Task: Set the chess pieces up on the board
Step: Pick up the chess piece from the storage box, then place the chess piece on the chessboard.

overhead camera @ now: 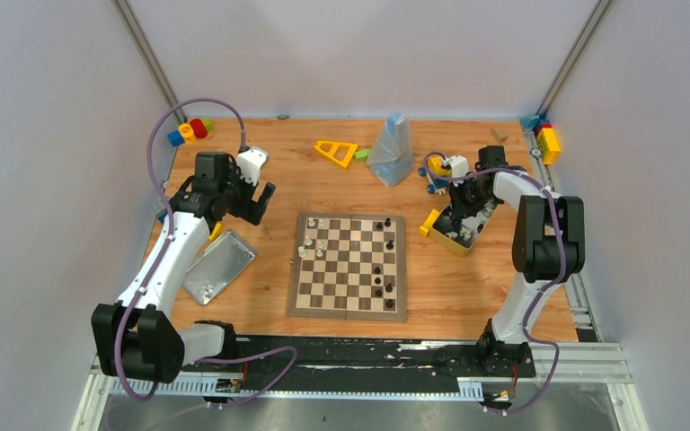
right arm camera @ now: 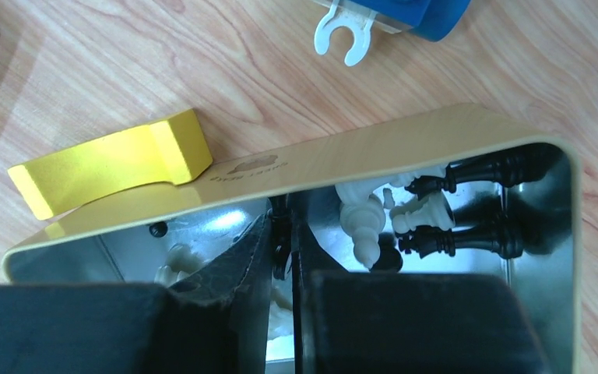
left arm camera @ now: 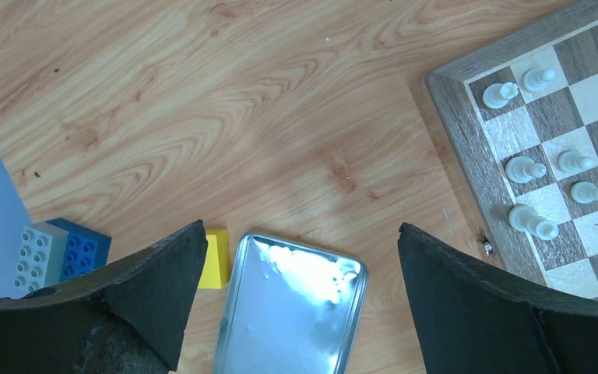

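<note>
Beside the board (overhead camera: 347,313), silver lid (overhead camera: 218,267), yellow tin (right arm camera: 335,156)

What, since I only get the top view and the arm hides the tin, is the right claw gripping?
Observer: The right claw sits in the tin, nearly shut on a small dark thing; whether it's a piece I cannot tell.
Operator: Any pieces left inside?
Observer: Yes, black pieces and white pieces lie beside it.
Operator: And the left claw?
Observer: Wide open, holding nothing; its camera looks down on the silver lid.
</note>
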`<move>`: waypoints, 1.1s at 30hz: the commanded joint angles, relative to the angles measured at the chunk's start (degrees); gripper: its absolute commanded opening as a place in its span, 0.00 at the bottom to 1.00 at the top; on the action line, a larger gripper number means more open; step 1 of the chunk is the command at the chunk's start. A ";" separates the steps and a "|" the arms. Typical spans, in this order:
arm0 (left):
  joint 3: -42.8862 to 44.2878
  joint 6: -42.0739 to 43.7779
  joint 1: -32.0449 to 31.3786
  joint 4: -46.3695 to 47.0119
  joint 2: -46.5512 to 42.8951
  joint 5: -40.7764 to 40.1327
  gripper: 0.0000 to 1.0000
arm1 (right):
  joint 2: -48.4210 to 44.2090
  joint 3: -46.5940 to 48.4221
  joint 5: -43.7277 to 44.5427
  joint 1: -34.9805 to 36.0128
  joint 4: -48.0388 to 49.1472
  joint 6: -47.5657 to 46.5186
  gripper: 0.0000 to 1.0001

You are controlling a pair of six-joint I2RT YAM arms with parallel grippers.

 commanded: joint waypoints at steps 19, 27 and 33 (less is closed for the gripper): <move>3.40 -13.75 -5.70 13.20 -1.76 41.21 1.00 | -19.30 5.80 -16.53 20.98 -15.47 4.33 0.00; 9.44 -34.97 -12.78 25.58 9.75 48.51 0.91 | -15.18 14.06 -21.22 30.03 -11.22 12.47 0.00; 11.78 -43.99 -13.85 30.10 15.49 50.66 0.85 | -14.74 15.79 -21.80 30.97 -8.87 14.97 0.00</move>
